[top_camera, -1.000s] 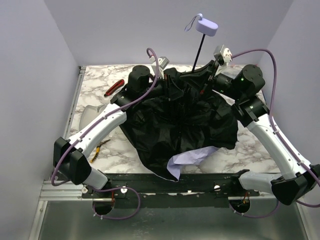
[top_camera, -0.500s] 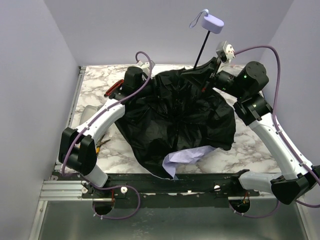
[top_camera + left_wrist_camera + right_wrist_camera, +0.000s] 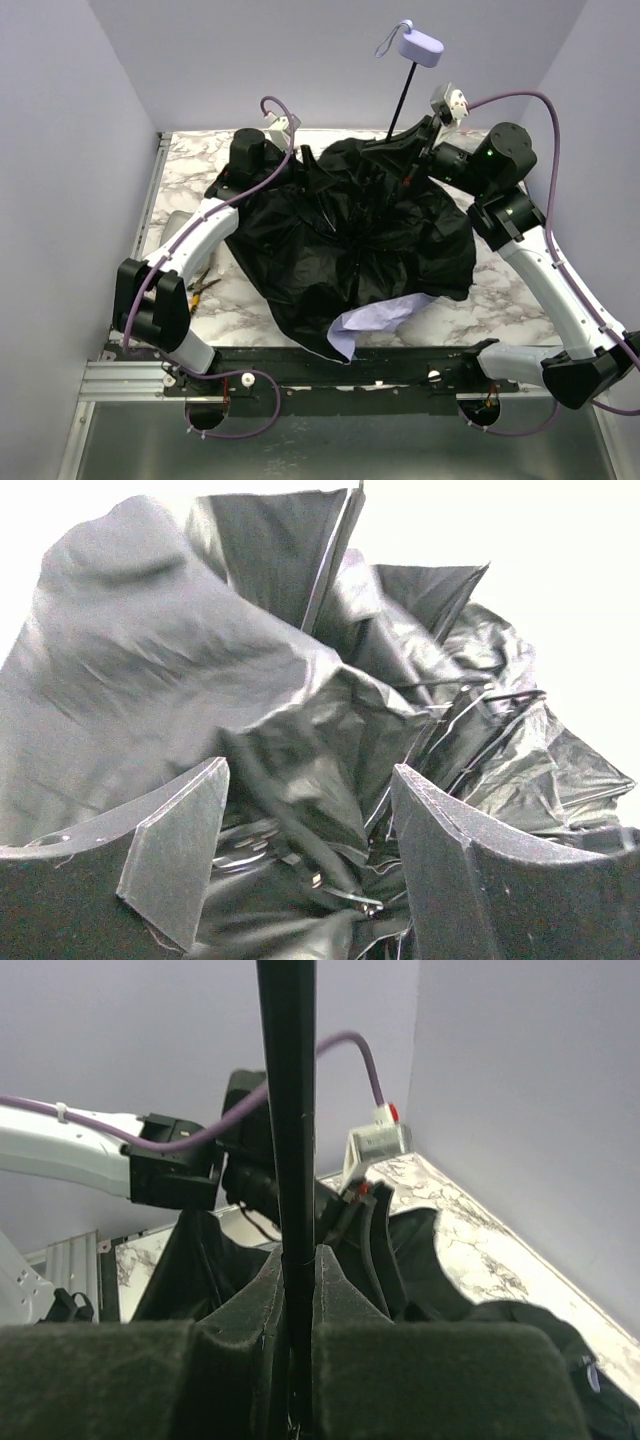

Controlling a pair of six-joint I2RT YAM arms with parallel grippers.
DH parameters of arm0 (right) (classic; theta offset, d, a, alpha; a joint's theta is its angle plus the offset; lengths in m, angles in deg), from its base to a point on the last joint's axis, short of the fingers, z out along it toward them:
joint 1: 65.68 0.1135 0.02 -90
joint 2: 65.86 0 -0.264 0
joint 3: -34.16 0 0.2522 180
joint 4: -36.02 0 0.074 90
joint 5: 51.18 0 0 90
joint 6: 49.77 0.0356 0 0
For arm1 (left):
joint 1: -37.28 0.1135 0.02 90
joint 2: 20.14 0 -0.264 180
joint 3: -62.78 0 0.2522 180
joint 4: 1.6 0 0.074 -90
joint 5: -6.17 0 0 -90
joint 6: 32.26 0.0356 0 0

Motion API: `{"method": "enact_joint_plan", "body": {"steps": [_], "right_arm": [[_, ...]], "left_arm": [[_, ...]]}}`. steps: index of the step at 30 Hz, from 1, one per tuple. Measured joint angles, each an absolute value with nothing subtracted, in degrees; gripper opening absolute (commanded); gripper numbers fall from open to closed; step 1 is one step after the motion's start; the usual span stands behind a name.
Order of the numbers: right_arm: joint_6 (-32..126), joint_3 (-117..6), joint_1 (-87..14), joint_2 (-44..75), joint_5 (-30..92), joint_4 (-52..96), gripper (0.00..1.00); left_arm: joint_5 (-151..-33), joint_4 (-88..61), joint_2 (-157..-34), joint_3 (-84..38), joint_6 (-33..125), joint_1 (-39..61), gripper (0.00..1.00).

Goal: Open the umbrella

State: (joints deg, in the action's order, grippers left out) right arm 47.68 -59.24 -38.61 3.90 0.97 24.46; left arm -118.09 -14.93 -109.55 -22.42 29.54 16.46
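The umbrella [image 3: 360, 240] lies half spread on the marble table, black lining up, with a pale lavender flap [image 3: 375, 318] showing at the front. Its thin black shaft [image 3: 402, 98] rises at the back to the small lavender handle [image 3: 420, 47]. My right gripper [image 3: 428, 130] is shut on the shaft [image 3: 292, 1140], low down near the canopy. My left gripper [image 3: 290, 160] is open at the canopy's back left edge. In the left wrist view its fingers [image 3: 170, 865] stand apart, with crumpled black fabric [image 3: 200, 660] and thin metal ribs [image 3: 350, 895] between and beyond them.
A red-handled tool [image 3: 214, 186] lies at the back left, partly under the left arm. A grey object [image 3: 176, 222] and yellow-handled pliers [image 3: 203, 287] lie at the left edge. Pale walls close in the table [image 3: 520, 290] on three sides.
My left arm has drawn back and to the left, out from over the canopy to its back left edge. The canopy has spread leftward. The shaft and handle have shifted slightly.
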Motion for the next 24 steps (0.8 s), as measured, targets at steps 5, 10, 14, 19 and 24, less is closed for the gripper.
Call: {"method": "enact_joint_plan", "body": {"steps": [5, 10, 14, 19, 24], "right_arm": [[47.68, -59.20, -38.61, 4.16, 0.97, 23.69, 0.00], [47.83, -59.20, -38.61, 5.23, 1.00, 23.78, 0.00], [48.33, -59.15, -38.61, 5.80, 1.00, 23.87, 0.00], [48.92, -59.15, -38.61, 5.86, 1.00, 23.87, 0.00], [49.27, -59.15, -38.61, 5.86, 1.00, 23.87, 0.00]], "left_arm": [[-124.43, -11.74, -103.89, -23.71, 36.99, 16.94, 0.68], [-133.30, -7.06, -94.51, -22.33, 46.78, 16.53, 0.60], [-135.66, -6.91, -91.78, -21.59, 55.68, 12.75, 0.56], [-133.06, -9.16, -92.46, -18.86, 65.38, 5.80, 0.42], [-127.73, -9.84, -94.93, -18.88, 69.31, 1.32, 0.34]]}}
